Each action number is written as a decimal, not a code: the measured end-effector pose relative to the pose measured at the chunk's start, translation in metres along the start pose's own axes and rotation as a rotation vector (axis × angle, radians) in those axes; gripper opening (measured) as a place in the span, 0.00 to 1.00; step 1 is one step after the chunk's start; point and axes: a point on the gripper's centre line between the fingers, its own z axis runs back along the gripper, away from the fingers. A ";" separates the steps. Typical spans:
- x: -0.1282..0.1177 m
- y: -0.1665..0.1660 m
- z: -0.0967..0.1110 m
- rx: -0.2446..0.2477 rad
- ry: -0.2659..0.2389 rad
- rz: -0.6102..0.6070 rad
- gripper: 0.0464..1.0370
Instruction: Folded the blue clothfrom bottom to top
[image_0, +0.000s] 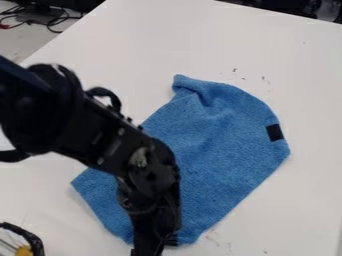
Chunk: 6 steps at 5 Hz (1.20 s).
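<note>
The blue cloth (220, 145) lies on the white worktop (294, 65), its top corner rumpled and a black patch (274, 132) near its right edge. The black arm (100, 132) slants in from the left, its hand (155, 239) over the cloth's lower edge; cables (57, 22) lie beyond the worktop

A robotics lab or similar workspace, judging by the robot arm (100, 130) over a white table (140, 45) and loose cables (59, 21) behind.
</note>
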 end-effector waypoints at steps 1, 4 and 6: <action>0.005 0.005 -0.004 0.030 -0.029 -0.001 0.94; 0.010 0.011 -0.008 0.030 -0.052 0.013 0.43; -0.007 0.027 0.005 0.013 -0.007 0.109 0.08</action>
